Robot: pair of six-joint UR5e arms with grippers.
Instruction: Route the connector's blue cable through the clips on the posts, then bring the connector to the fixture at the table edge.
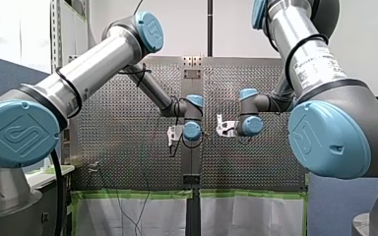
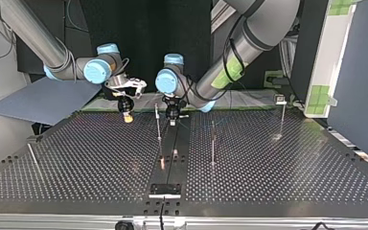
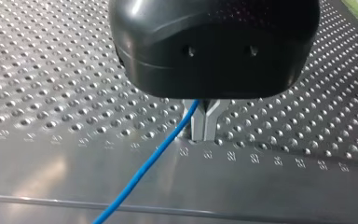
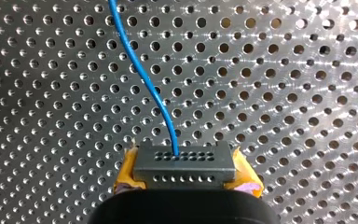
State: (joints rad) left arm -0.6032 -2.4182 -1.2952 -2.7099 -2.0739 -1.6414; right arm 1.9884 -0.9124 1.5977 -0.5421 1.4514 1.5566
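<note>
Between my right claw's (image 4: 185,181) yellow pads the connector (image 4: 185,161) sits clamped, its cable (image 4: 142,74) running straight ahead. My left claw (image 3: 204,122) pinches that cable just beside a post (image 2: 159,129), nearer it than the right

The cable (image 4: 144,79) is bright blue and enters a dark grey connector (image 4: 185,161) whose face has two rows of small round holes; the pads (image 4: 127,171) of my right gripper (image 4: 185,176) are yellow, while my left gripper (image 3: 204,133) has a glossy black body and plain silver-grey fingers (image 3: 213,116). The table (image 2: 287,163) is shiny silver metal covered in a regular grid of small holes, with a smooth strip (image 2: 175,143) down its middle. My left arm (image 1: 98,64) and my right arm (image 1: 310,54) are silver with light blue round caps, and green tape (image 1: 128,194) lines the table's near edge in the front view
</note>
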